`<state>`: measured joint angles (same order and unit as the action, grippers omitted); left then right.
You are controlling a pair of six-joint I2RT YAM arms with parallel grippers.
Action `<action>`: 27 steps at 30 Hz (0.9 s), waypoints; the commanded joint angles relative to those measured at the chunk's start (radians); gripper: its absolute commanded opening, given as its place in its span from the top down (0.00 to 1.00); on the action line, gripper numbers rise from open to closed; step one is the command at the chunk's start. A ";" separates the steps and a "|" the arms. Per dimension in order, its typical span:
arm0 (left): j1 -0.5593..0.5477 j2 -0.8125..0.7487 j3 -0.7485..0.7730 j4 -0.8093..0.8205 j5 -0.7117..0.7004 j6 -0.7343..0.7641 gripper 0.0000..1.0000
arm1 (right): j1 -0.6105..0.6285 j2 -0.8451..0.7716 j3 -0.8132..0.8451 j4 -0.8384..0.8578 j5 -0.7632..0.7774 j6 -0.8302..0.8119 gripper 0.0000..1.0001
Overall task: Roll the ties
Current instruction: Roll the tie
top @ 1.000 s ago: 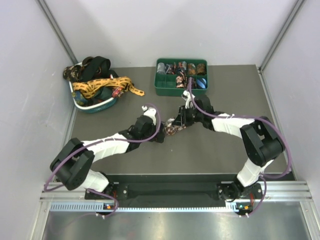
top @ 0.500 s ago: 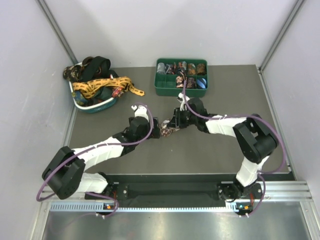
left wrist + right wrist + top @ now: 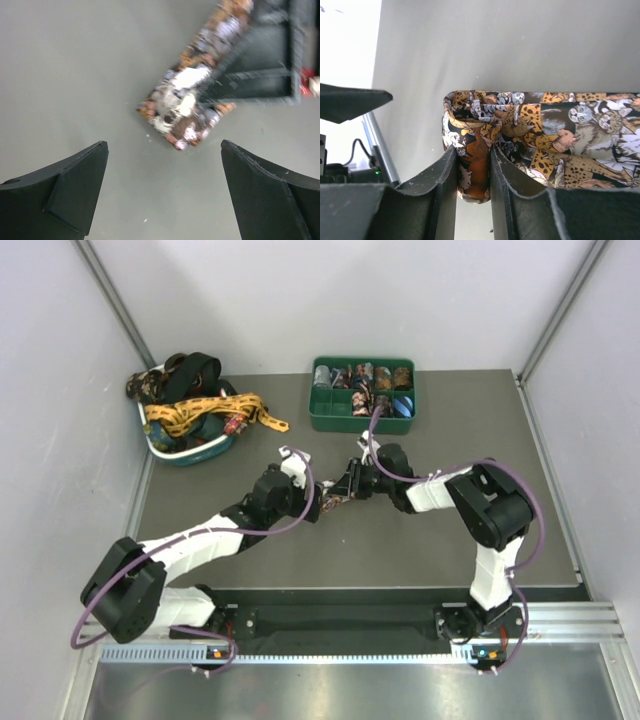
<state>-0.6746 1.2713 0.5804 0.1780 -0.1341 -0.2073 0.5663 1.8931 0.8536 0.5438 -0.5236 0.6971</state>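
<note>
Pinches the patterned tie in the right hand, clenched, mid-way along the worktop.
Holds the left hand released wide, just left of it.

brown cat-print tie: short bunched bundle lying mid-tabletop, one folded end pinched in right gripper jaws. loose ties heaped in basket rear left, gold-yellow one trailing out. rolled ties sit in green tray compartments.
</note>
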 commanded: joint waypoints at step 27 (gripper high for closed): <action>0.138 0.530 0.634 -0.588 0.574 0.753 0.05 | -0.022 0.064 -0.024 0.130 -0.058 0.032 0.92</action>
<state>-0.5362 1.7943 1.1786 -0.3981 0.3531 0.4839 0.5510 1.9408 0.8310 0.6617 -0.5655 0.7631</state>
